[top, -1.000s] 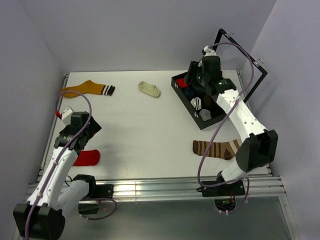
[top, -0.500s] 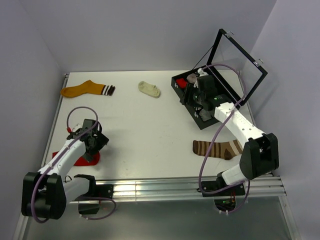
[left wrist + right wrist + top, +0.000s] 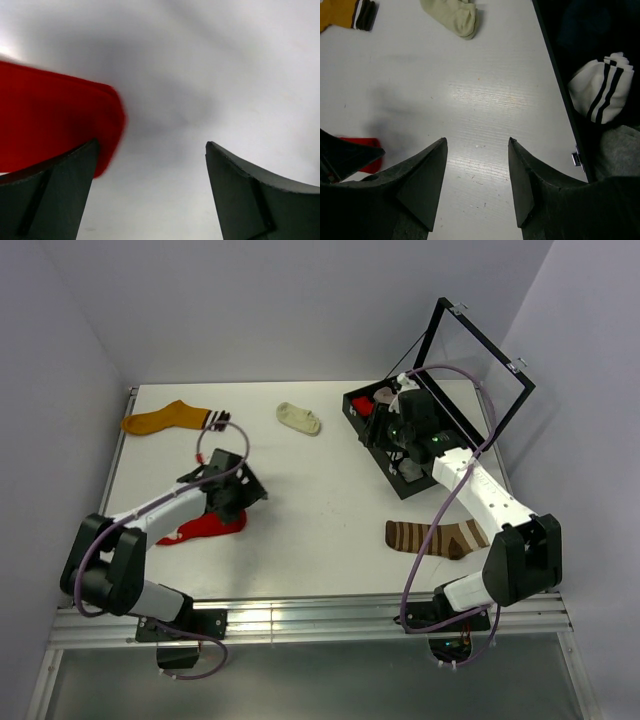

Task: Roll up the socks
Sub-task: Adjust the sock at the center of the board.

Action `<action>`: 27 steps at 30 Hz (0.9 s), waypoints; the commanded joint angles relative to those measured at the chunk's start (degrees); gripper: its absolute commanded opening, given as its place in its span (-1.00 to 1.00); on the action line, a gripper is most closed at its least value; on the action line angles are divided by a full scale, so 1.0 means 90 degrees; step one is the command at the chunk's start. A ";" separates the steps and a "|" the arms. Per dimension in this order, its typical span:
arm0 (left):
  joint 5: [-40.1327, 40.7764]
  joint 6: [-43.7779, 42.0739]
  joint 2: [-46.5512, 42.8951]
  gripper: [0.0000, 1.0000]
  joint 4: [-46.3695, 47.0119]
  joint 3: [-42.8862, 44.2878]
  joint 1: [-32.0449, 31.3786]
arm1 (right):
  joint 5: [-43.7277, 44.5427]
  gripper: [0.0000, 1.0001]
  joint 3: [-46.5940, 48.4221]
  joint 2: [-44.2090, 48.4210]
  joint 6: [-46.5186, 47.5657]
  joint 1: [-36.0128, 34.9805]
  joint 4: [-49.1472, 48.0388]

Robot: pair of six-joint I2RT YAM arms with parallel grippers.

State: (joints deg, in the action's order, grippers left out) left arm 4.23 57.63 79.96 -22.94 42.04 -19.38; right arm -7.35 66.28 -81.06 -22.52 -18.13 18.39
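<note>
Jaws first: found them spread on the left gripper, pinching nothing, one finger above the edge of the red sock, which lay flat on the surface far left of the black box — likely just after swinging it rightward to lay it out. Found them spread on the right gripper too, empty, just left of the box.

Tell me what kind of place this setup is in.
Probably a robotics lab test cell, not a home: a plain white table boxed in by plain pale walls, an aluminium rail along its near edge, and loose socks such as the red sock laid out as props.
</note>
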 commanded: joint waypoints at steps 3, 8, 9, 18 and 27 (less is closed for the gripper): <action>-0.0616 -0.0669 0.0636 0.88 0.0840 0.1294 -0.1194 | -0.0062 0.18 -0.0021 0.0178 0.0266 -0.0260 -0.0257; -0.0209 -0.0827 0.0327 0.90 0.0557 0.1530 -0.1577 | -0.0188 0.15 -0.0070 0.0178 0.0412 -0.0514 -0.0296; 0.0084 -0.0846 0.0189 0.90 0.0450 0.1501 -0.1578 | -0.0208 0.14 -0.0050 0.0130 0.0451 -0.0544 -0.0267; 0.0839 -0.1119 -0.0779 0.89 -0.0878 0.1325 0.0315 | -0.0823 -0.01 0.0232 -0.0728 0.0979 -0.2085 -0.0325; 0.0605 -0.1667 -0.0828 0.90 -0.1270 0.1277 0.2162 | -0.1125 -0.09 0.1462 -0.2740 0.1389 -0.3970 -0.0559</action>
State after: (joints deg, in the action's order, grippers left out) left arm 10.76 45.25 73.17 -32.64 54.30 -3.03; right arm -15.25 74.56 -102.56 -12.23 -50.63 16.16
